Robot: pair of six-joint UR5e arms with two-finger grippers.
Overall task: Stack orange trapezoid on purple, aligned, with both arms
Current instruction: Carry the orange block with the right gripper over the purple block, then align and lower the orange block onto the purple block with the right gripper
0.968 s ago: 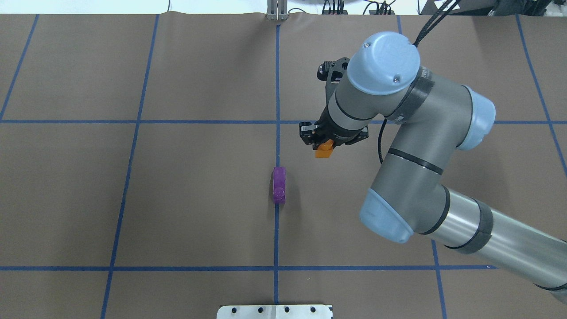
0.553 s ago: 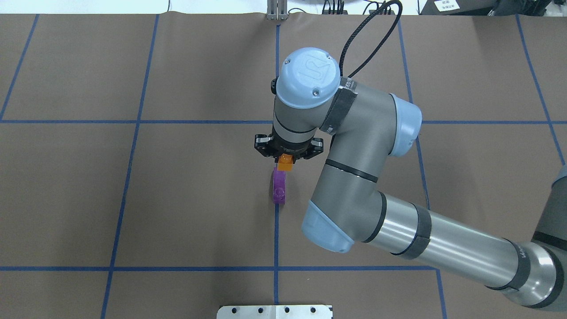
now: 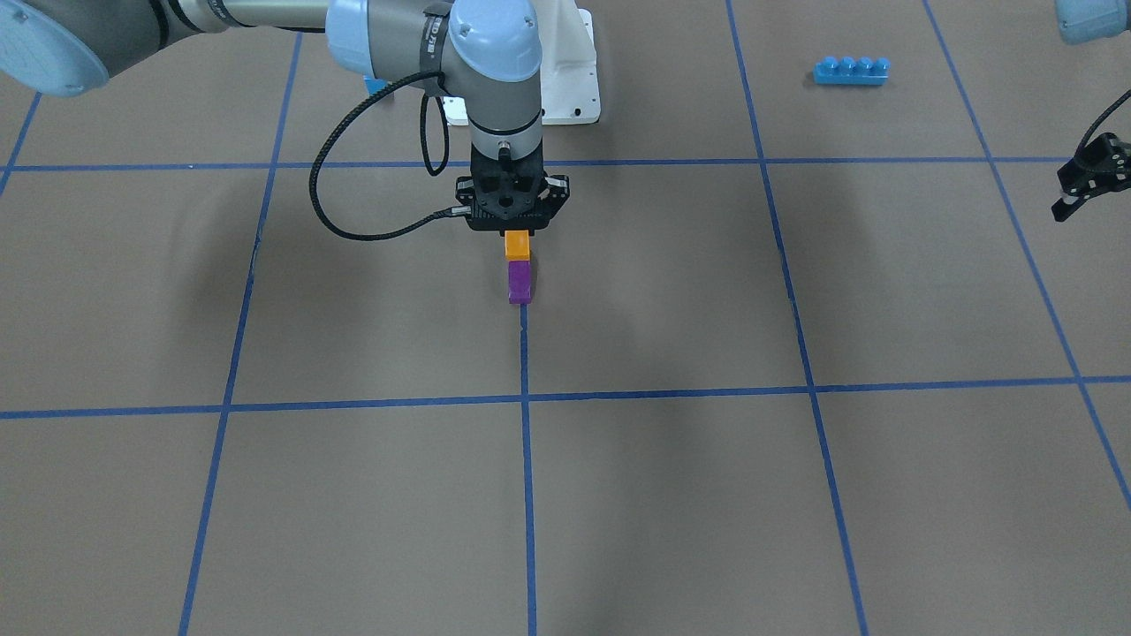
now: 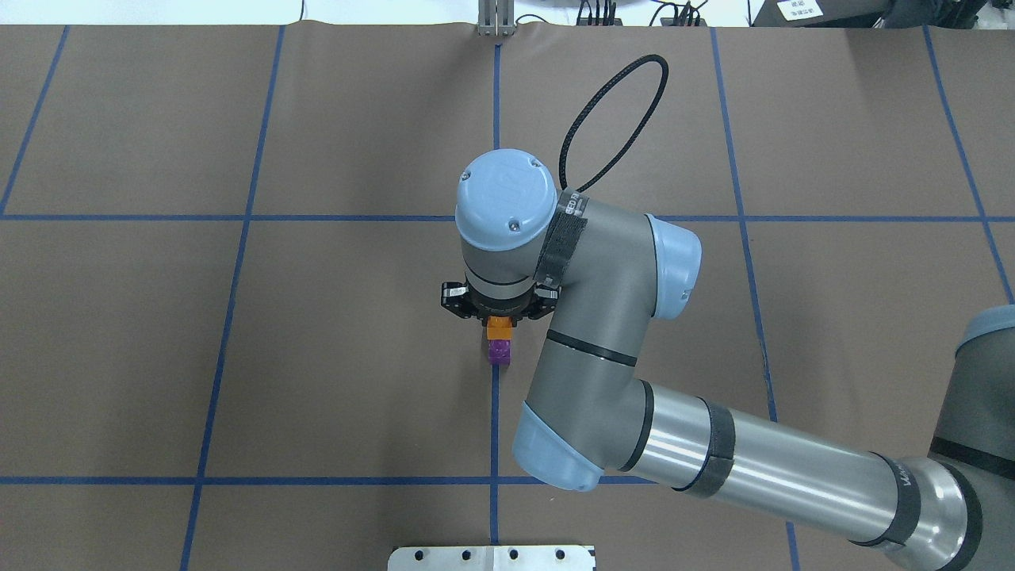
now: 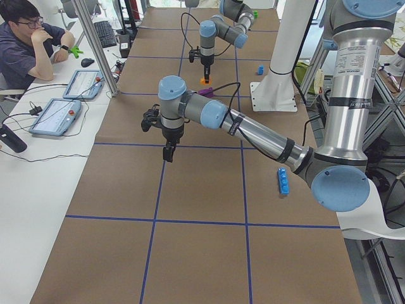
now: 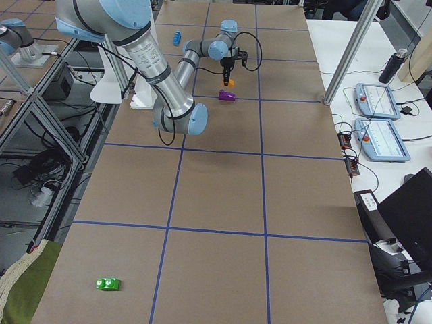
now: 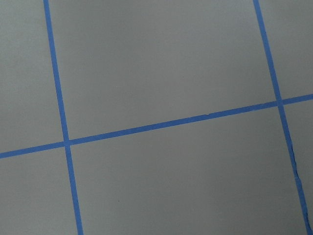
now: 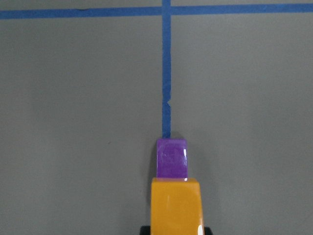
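The orange trapezoid point(image 4: 499, 324) hangs from my right gripper point(image 4: 499, 319), which is shut on it and points straight down. The purple point(image 4: 499, 352) lies on the table on the blue centre line, right under the orange trapezoid. In the overhead view only its near end shows. The exterior right view shows a gap between the orange trapezoid point(image 6: 230, 82) and the purple point(image 6: 227, 96). In the right wrist view the orange trapezoid point(image 8: 175, 205) lines up with the purple point(image 8: 171, 157). My left gripper point(image 3: 1069, 203) hovers far off to the side, holding nothing; I cannot tell if it is open.
A long blue brick point(image 3: 851, 71) lies near the white pedestal base point(image 3: 570, 79). A small green piece point(image 6: 107, 283) sits far away at the table's right end. A person point(image 5: 25, 44) sits at a side desk with tablets.
My right arm has swung left and toward the robot, carrying the orange trapezoid from beside the purple to directly over it. The purple has not moved.
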